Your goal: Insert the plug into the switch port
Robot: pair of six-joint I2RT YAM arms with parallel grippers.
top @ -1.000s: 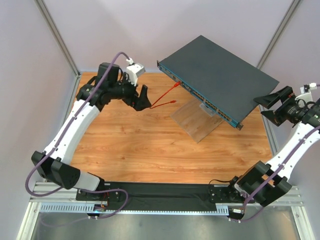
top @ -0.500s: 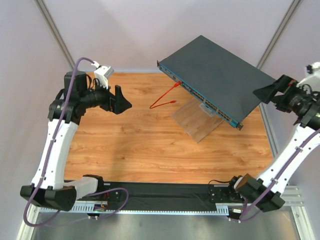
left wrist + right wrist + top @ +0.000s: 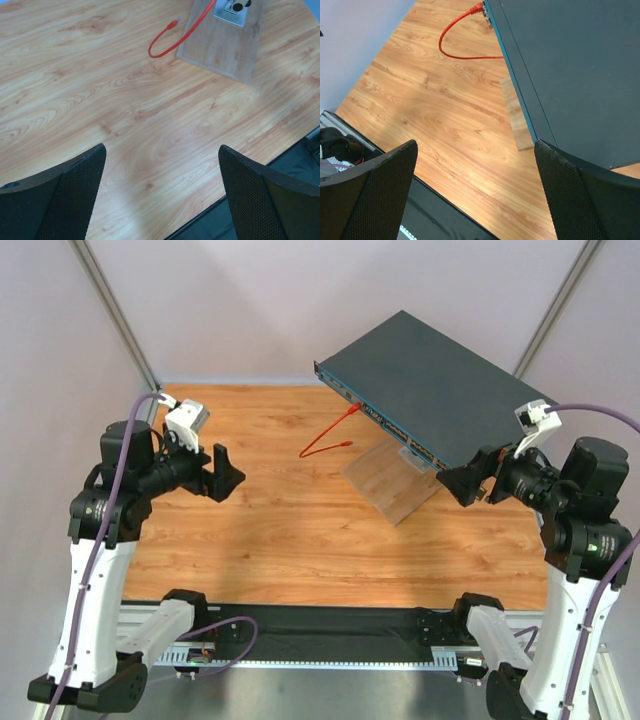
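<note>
The dark blue-grey switch (image 3: 440,390) sits tilted on a wooden stand (image 3: 390,485), its row of ports (image 3: 410,437) facing the table. A thin red cable (image 3: 322,435) has one red-booted end at the leftmost part of the front face (image 3: 353,409). Its other plug end (image 3: 346,444) lies loose on the table. My left gripper (image 3: 222,472) is open and empty, well left of the cable. My right gripper (image 3: 462,485) is open and empty, near the switch's right front end. The left wrist view shows the cable loop (image 3: 162,47) and loose plug (image 3: 174,23) far ahead. The right wrist view shows the booted end (image 3: 477,8) at the switch.
The wooden table (image 3: 290,530) ends in a black strip (image 3: 320,620) at the near edge, where the arm bases are bolted. Grey walls and frame posts close in the sides and back. The stand's flat foot (image 3: 225,45) lies under the switch.
My left gripper drew back from beside the cable to the left and nearer. My right arm swung in from the far right to in front of the switch's right end. The cable has not moved.
</note>
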